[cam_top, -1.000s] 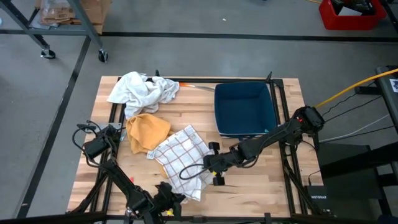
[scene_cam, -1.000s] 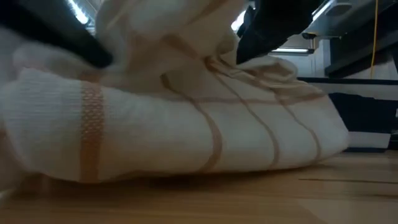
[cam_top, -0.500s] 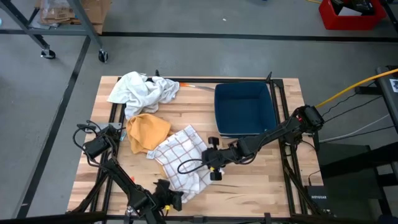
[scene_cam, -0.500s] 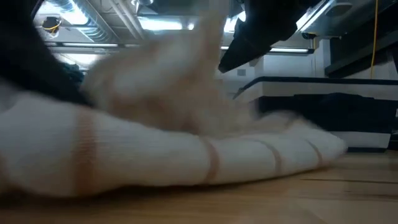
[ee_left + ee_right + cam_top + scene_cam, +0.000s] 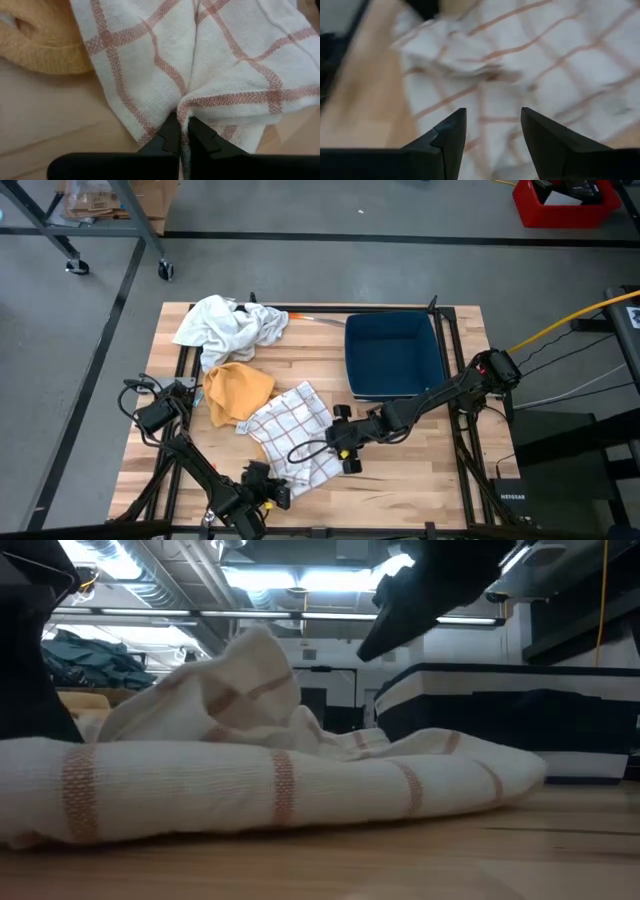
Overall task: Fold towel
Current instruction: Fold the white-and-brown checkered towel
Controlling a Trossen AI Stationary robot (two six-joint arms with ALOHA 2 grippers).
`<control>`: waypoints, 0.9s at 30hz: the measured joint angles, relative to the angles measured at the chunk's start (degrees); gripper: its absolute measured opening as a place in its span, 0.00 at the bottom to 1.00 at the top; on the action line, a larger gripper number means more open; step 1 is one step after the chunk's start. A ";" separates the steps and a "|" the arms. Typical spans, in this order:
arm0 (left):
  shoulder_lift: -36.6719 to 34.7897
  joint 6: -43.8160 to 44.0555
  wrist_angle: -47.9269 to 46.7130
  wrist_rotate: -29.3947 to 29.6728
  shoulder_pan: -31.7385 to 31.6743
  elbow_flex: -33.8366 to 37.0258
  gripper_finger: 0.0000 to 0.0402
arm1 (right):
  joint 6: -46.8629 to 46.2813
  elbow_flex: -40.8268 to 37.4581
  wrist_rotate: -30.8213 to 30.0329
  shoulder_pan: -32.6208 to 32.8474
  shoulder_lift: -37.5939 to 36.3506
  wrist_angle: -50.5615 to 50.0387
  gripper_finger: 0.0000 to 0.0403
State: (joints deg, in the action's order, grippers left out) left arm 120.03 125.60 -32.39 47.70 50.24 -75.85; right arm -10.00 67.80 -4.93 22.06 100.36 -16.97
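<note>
Low at the tabletop's (image 5: 420,470) near edge, the left gripper (image 5: 183,136) pinches the checked towel's (image 5: 290,430) near hem between clenched fingers, while the right gripper (image 5: 345,448), arm stretched flat across, hovers with fingers spread over the towel's right edge.

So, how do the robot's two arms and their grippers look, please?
Both arms are dark, slim and jointed. The left gripper has two black fingers with notched tips. The right gripper has black, wedge-shaped, pointed fingers. A black cable loops beside the right gripper in the high view.
</note>
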 joint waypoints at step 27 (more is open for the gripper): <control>-0.94 -0.15 2.37 8.66 1.04 0.00 0.01 | -0.22 -6.98 11.83 -0.26 8.43 14.57 0.48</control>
State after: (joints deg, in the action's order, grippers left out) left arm 119.09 125.45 -30.02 56.36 51.29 -75.85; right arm -10.22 60.82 6.90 21.81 108.79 -2.40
